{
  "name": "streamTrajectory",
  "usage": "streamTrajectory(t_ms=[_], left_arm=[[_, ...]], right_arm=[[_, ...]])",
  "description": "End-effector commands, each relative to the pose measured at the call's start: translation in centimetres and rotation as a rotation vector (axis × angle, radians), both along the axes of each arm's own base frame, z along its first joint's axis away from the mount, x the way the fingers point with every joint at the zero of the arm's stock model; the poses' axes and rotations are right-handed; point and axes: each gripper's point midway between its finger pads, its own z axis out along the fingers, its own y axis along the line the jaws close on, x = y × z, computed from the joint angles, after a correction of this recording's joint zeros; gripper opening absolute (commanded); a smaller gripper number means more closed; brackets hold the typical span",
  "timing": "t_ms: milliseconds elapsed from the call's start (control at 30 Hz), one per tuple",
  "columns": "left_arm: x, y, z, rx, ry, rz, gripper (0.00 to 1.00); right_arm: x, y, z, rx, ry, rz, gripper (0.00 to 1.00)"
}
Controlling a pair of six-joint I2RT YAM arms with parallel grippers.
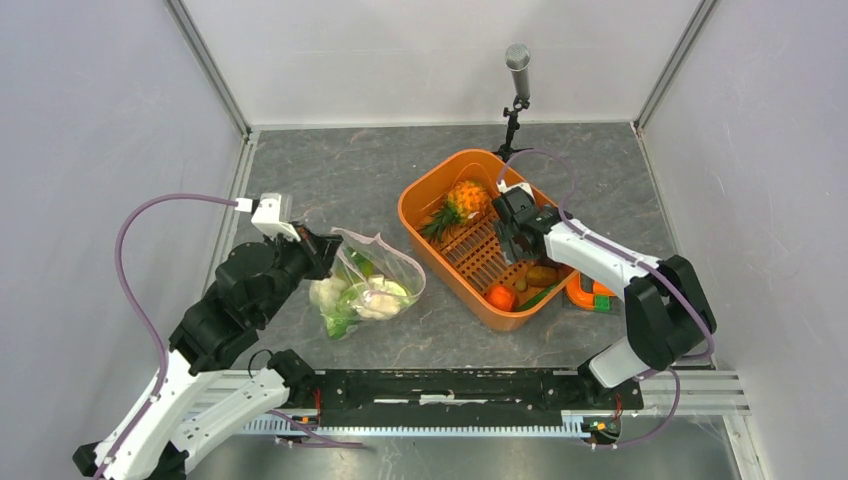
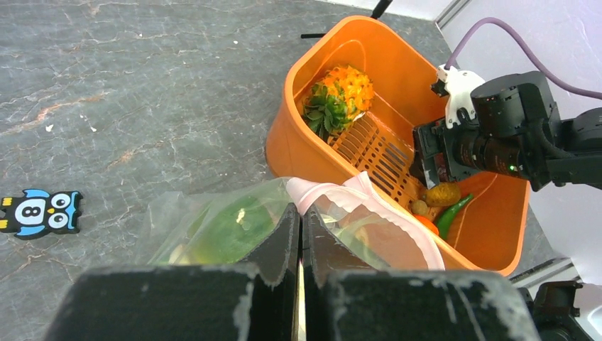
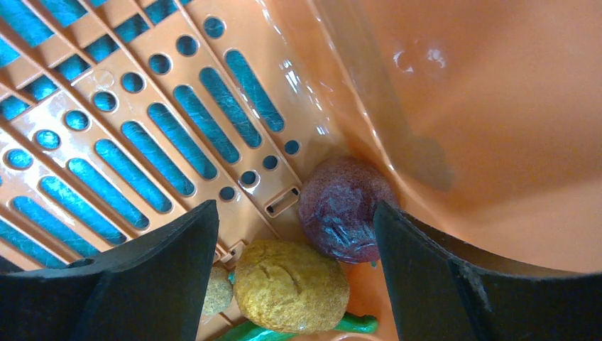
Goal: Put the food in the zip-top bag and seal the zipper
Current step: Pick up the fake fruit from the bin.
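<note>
my left gripper point(image 2: 299, 213) clamped the zipper point(image 2: 365, 186) of the zip-top bag point(image 1: 385, 268), holding the mouth up for loading. my right gripper point(image 3: 292, 217) hung spread around the purple fruit point(image 3: 344, 209) in the basket point(image 1: 415, 192), at the bag's three o'clock.

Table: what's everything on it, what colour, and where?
basket: one, orange, right of middle
pineapple: one, orange, basket's far end
purple fruit: one, purple, by basket wall
tan piece: one, tan, beside purple fruit
green pod: one, green, basket's near end
round piece: one, orange, basket's near end
zip-top bag: one, clear, pink zipper, left of basket
cauliflower: one, pale, in the bag
cabbage: one, green-white, in the bag
toy: one, orange-green, right of basket
microphone: one, grey, far edge
owl sticker: one, blue, on the table
arms: two, white-black; left jaws shut on the bag, right jaws open over purple fruit
</note>
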Motion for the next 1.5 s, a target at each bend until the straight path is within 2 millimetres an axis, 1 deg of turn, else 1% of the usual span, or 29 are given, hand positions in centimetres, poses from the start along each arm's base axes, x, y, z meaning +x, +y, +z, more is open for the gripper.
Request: streamTrajectory(t_ms=[0,67,133,200,233,300,333,367,400,500,533,567,633,700,733,767,800,833,867,900,933,967,1100,1233,1367,1467], left_arm=[[0.1,0.7,1.5,-0.006,-0.066,0.022,0.02],[0.1,0.8,1.2,0.000,-0.057,0.027,0.02],[0.2,0.8,0.9,0.008,-0.049,0.025,0.02],[0.3,0.7,0.6,0.021,-0.040,0.025,0.02],[0.3,0.7,0.5,0.024,-0.037,0.023,0.02],[0.5,0.6,0.4,0.032,-0.038,0.024,0.02],[0.6,0.7,0.5,0.035,-0.041,0.028,0.02],[0.7,0.7,0.6,0.035,-0.049,0.034,0.02],[0.8,0.8,0.8,0.039,-0.058,0.038,0.02],[1.0,1.2,1.1,0.046,-0.068,0.058,0.02],[1.0,1.3,1.1,0.046,-0.070,0.061,0.02],[0.9,1.3,1.1,0.046,-0.071,0.060,0.02],[0.9,1.3,1.0,0.047,-0.069,0.056,0.02],[0.7,1.2,0.9,0.043,-0.062,0.051,0.02],[0.6,1.1,0.8,0.039,-0.058,0.045,0.02],[0.5,1.1,0.8,0.034,-0.056,0.042,0.02],[0.4,1.1,0.8,0.026,-0.056,0.042,0.02],[0.3,1.1,0.9,0.020,-0.057,0.041,0.02],[0.2,1.2,0.9,0.013,-0.059,0.044,0.02],[0.2,1.3,0.9,0.011,-0.061,0.047,0.02],[0.2,1.4,0.8,0.006,-0.060,0.054,0.02],[0.1,1.5,0.8,0.005,-0.059,0.057,0.02],[0.1,1.4,0.8,-0.007,-0.056,0.057,0.02],[0.2,0.9,0.4,-0.006,-0.031,0.044,0.02],[0.1,-0.4,-0.3,-0.009,0.008,-0.010,0.02],[0.1,-1.5,-0.7,-0.017,0.041,-0.052,0.02]], right_arm=[[0.3,-1.4,0.3,-0.055,-0.042,-0.094,0.84],[0.2,-1.5,0.2,-0.064,-0.032,-0.092,0.84],[-0.2,-2.2,0.0,-0.108,-0.008,-0.109,0.83],[-0.6,-2.7,0.1,-0.140,0.019,-0.117,0.79],[-0.7,-2.8,0.1,-0.143,0.022,-0.117,0.79],[-1.0,-2.7,-0.3,-0.140,0.044,-0.091,0.85],[-1.3,-3.0,-0.3,-0.162,0.065,-0.094,0.87],[-1.4,-3.7,0.0,-0.199,0.061,-0.130,0.86],[-1.5,-3.8,0.0,-0.205,0.060,-0.132,0.85],[-1.7,-3.5,-0.5,-0.193,0.085,-0.095,0.86],[-1.9,-3.5,-0.8,-0.198,0.103,-0.088,0.84],[-2.2,-3.7,-1.3,-0.214,0.125,-0.086,0.80],[-2.6,-3.9,-2.1,-0.222,0.139,-0.082,0.65],[-2.5,-3.8,-2.3,-0.210,0.127,-0.080,0.60],[-2.4,-3.5,-2.3,-0.195,0.122,-0.071,0.50],[-2.1,-3.3,-2.1,-0.185,0.111,-0.069,0.46],[-1.8,-3.1,-1.6,-0.173,0.092,-0.070,0.45],[-1.4,-2.8,-1.1,-0.151,0.068,-0.062,0.37],[-1.0,-2.3,-0.6,-0.125,0.046,-0.051,0.32],[-0.5,-1.8,0.1,-0.090,0.017,-0.041,0.31],[0.0,-1.1,0.7,-0.053,-0.007,-0.026,0.28],[0.5,-0.1,1.4,0.000,-0.034,0.001,0.21],[1.8,2.6,3.5,0.154,-0.126,0.061,0.20],[2.4,4.4,4.8,0.259,-0.181,0.094,0.22],[2.5,6.3,5.8,0.382,-0.222,0.130,0.22],[2.4,7.8,6.9,0.480,-0.263,0.168,0.23]])
